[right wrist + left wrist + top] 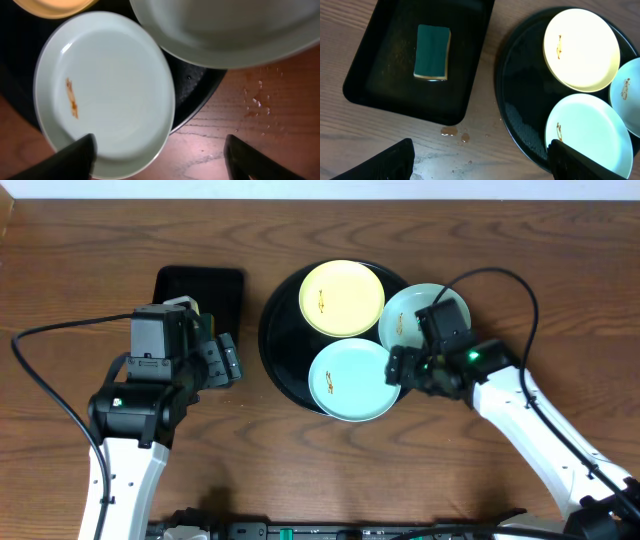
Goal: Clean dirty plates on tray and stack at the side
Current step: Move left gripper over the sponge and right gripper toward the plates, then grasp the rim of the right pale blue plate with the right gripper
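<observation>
Both spread wide: left gripper (480, 147) by the small tray, and right gripper (159, 141), seemingly empty, above a smooth round mint plate (105, 85) on glossy tray (197, 82)

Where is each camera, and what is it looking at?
Overhead: above the table, looking straight down at the round tray, left arm and right arm.
Left wrist: on the left arm, looking down at the sponge in the small tray; left fingers below.
Right wrist: on the right arm, close above the front blue plate; right fingers below.
Shared: all three show that smudged plate.
</observation>
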